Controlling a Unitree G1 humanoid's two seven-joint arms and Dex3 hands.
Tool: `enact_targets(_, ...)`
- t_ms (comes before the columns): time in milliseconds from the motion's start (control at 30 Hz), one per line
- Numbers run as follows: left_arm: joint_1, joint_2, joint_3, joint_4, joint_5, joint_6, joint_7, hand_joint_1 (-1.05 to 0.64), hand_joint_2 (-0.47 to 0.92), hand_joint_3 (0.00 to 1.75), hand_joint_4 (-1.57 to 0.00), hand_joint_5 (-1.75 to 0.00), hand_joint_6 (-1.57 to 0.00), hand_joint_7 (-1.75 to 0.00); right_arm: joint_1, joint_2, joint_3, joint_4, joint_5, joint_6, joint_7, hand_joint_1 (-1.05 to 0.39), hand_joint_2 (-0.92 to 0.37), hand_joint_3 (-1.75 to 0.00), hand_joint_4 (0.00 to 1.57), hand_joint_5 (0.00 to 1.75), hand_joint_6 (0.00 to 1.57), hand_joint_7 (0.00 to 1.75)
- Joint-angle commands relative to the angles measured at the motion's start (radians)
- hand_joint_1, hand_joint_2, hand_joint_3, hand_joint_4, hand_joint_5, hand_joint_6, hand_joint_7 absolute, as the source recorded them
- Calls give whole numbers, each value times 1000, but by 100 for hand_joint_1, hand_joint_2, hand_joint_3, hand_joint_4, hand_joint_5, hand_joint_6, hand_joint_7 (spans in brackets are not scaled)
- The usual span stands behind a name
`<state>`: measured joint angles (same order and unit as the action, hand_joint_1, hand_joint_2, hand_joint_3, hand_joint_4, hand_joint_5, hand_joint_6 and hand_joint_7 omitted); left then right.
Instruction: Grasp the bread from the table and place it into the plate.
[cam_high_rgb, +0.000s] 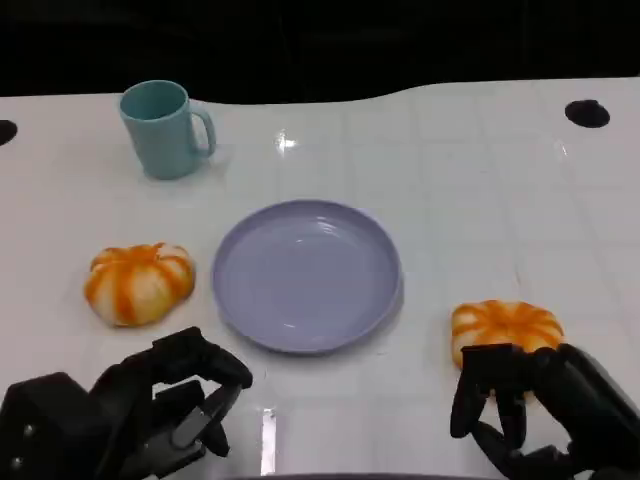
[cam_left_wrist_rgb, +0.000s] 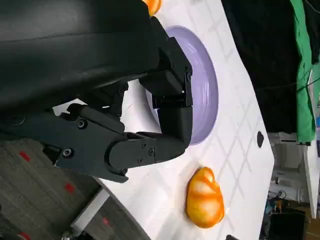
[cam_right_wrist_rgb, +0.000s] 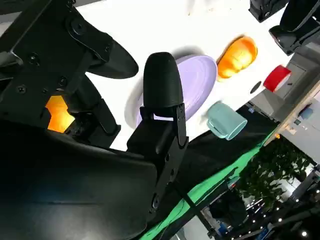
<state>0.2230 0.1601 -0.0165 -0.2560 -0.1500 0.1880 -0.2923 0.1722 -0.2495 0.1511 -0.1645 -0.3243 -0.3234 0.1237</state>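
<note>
Right bread (cam_high_rgb: 505, 328): on the worktop (cam_high_rgb: 450, 190), beside the lavender plate (cam_high_rgb: 306, 274).
My right robot hand (cam_high_rgb: 500, 405): nearly shut, just before this bread, holding nothing.
My left robot hand (cam_high_rgb: 185, 400): shut, holding nothing.
Left bread (cam_high_rgb: 139, 282): left of plate.
Teal mug (cam_high_rgb: 162, 128): far behind, not blocking.

Bare white table (cam_high_rgb: 470, 180) is seen across the upper right of the head view, between the plate (cam_high_rgb: 306, 274) at the centre and the frame's right edge. A narrow strip of bare surface is left between the plate's right rim and the bread at lower right (cam_high_rgb: 505, 329), over which the right hand (cam_high_rgb: 520, 405) is poised. A similar gap is found between the plate's left rim and the bread at mid left (cam_high_rgb: 139, 282). The upper left is occupied by a teal mug (cam_high_rgb: 163, 128), well apart from the plate. Open tabletop lies between the left hand (cam_high_rgb: 170, 405) and the right hand along the bottom.
</note>
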Motion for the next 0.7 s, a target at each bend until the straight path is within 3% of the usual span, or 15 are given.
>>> enact_targets(33,4,8,10,-1,-8,-10,-5,-40,92,50,-67,-175,-63,-132,4,-5,-8,-6,12,5,0,-6,-21,-142,101,175,92,128)
enact_targets(167,3,9,10,2,-5,-15,-5,-40,92,49,-67,-175,-64,-132,7,2,-13,-14,17,14,-6,-3,-23,-136,100,164,88,115)
enact_targets(400,5,8,11,-2,-2,-6,2,-40,92,49,-67,-175,-64,-132,11,21,-31,-34,31,22,-24,-3,-30,-123,73,141,76,93)
enact_targets(567,17,8,11,-10,-7,-9,-3,-39,92,49,-67,-175,-64,-131,26,13,-38,-122,-37,116,-20,-11,-41,-94,52,115,57,74)
enact_targets(700,19,8,12,-18,-11,0,-3,-39,92,49,-67,-175,-64,-131,21,-6,-35,-177,-117,180,-10,-16,-54,-62,40,93,51,50)
